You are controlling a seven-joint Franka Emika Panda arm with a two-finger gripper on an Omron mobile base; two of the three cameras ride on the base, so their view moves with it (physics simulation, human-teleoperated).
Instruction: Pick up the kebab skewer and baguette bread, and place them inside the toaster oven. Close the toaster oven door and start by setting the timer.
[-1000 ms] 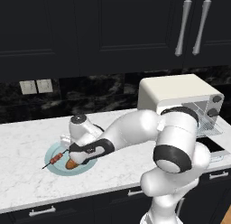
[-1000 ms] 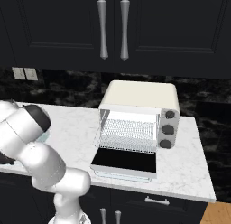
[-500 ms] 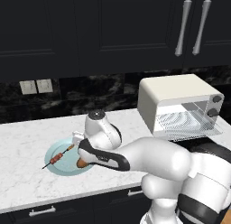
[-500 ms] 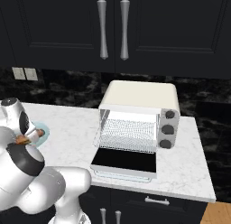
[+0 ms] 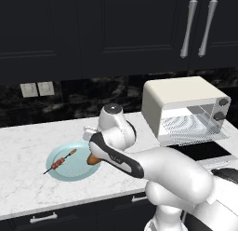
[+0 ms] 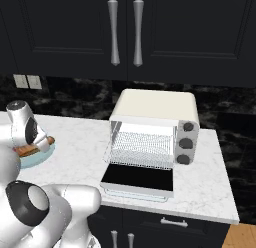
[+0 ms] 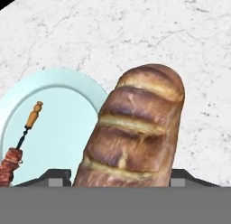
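**Pincer closed around the baguette above the plate**

Pincer grips the baguette bread: in the hand view the loaf stands between the two dark finger tips, filling the gap and running away from them, its far end over bare marble past the plate's rim. In the left base view the loaf's brown end shows just under the wrist.

The arm rises from the base, sweeps low and leftward across the counter, and bends at the wrist so the hand points down over the pale blue plate. In the right base view the wrist's rounded joint sits at the far left, with the loaf just beside it over the plate.

The kebab skewer lies on the plate to the pincer's left, apart from the loaf. In the hand view its wooden handle and a reddish meat chunk show beside the left finger tip.

The toaster oven stands well off to the pincer's right on the same counter. The toaster oven door is folded down flat in front of it, the wire rack exposed, three dark knobs in a column on its right face.

No brand, label or writing can be read anywhere. Two pale wall plates sit on the dark backsplash behind the pincer.
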